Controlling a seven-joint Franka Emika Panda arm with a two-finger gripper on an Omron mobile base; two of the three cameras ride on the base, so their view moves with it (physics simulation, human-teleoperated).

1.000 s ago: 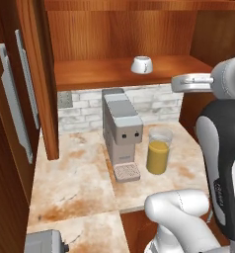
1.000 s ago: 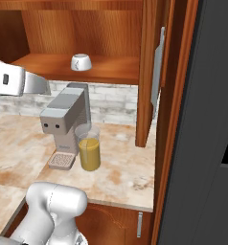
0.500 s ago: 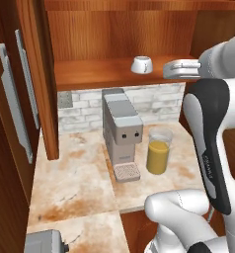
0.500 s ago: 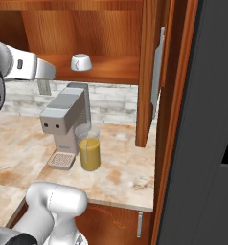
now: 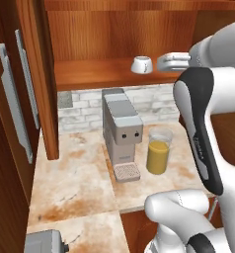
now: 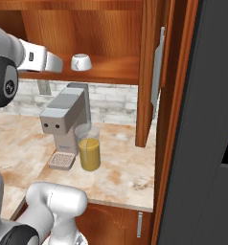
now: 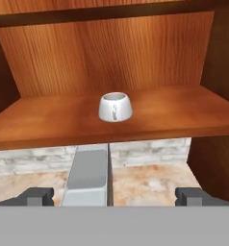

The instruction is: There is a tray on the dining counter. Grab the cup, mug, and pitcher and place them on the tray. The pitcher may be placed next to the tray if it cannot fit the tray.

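The mug (image 5: 141, 64) (image 6: 81, 62) is squat and white and stands upright on the wooden cabinet shelf (image 5: 95, 78). In the hand view the mug (image 7: 115, 106) sits dead ahead in the middle of the shelf, some way off. My gripper (image 5: 160, 63) (image 6: 59, 63) (image 7: 115, 197) hovers at shelf height in front of the mug, still short of it, open and holding nothing, its fingertips (image 7: 37, 196) spread wide. The pitcher (image 5: 159, 150) (image 6: 89, 148), clear glass with orange liquid, stands on the counter below. The cup, tray and dining counter are out of view.
A grey coffee machine (image 5: 121, 133) (image 6: 64, 124) (image 7: 87, 175) stands on the marble counter right beside the pitcher, under the shelf. Open cabinet doors (image 5: 16, 99) (image 6: 156, 72) flank the shelf. A brick backsplash runs behind the counter.
The arm has lifted and carried the open gripper forward toward the shelf, closer to the mug. The mug, pitcher and base have not moved.
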